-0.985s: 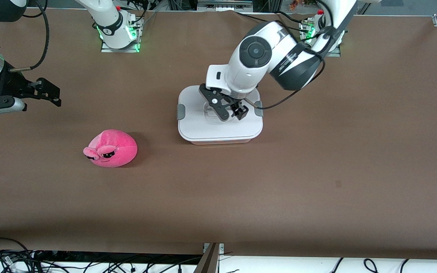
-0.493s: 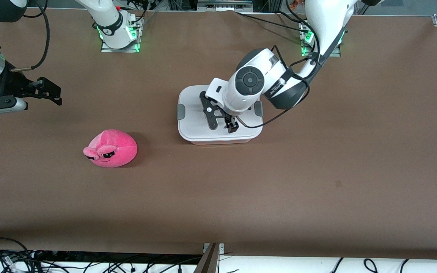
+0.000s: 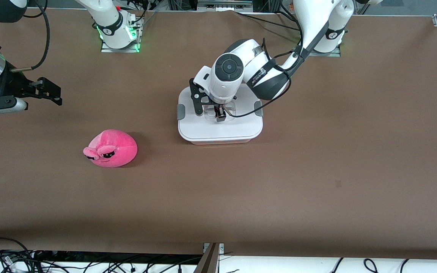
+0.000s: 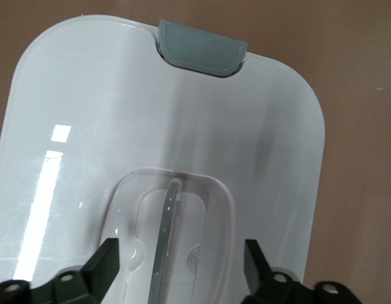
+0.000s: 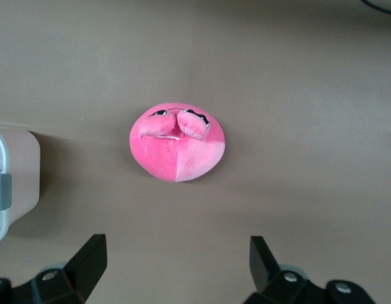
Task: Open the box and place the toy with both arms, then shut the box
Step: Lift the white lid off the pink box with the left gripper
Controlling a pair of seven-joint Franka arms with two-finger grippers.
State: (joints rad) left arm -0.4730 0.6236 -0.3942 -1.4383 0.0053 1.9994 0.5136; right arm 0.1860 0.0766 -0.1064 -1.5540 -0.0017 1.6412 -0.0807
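The box (image 3: 218, 131) stands mid-table with its white lid on and a grey clip (image 3: 181, 112) at each end. My left gripper (image 3: 208, 113) hangs open just above the lid. In the left wrist view its fingers (image 4: 181, 253) stand to either side of the clear recessed handle (image 4: 165, 234) without touching it; one grey clip (image 4: 198, 47) shows at the lid's edge. The pink plush toy (image 3: 111, 148) lies on the table toward the right arm's end, nearer the front camera than the box. My right gripper (image 3: 53, 93) waits open and empty above the table; its wrist view shows the toy (image 5: 177, 142) past its fingers (image 5: 176, 247).
Brown table mat (image 3: 279, 182) all round. The box's end with a clip (image 5: 0, 192) shows at the edge of the right wrist view. Arm bases stand along the table's edge farthest from the front camera. Cables hang from the left arm over the lid.
My left gripper has swung across the lid toward the right arm's end, turned, and come to straddle the handle. The right arm, toy and box have not moved.
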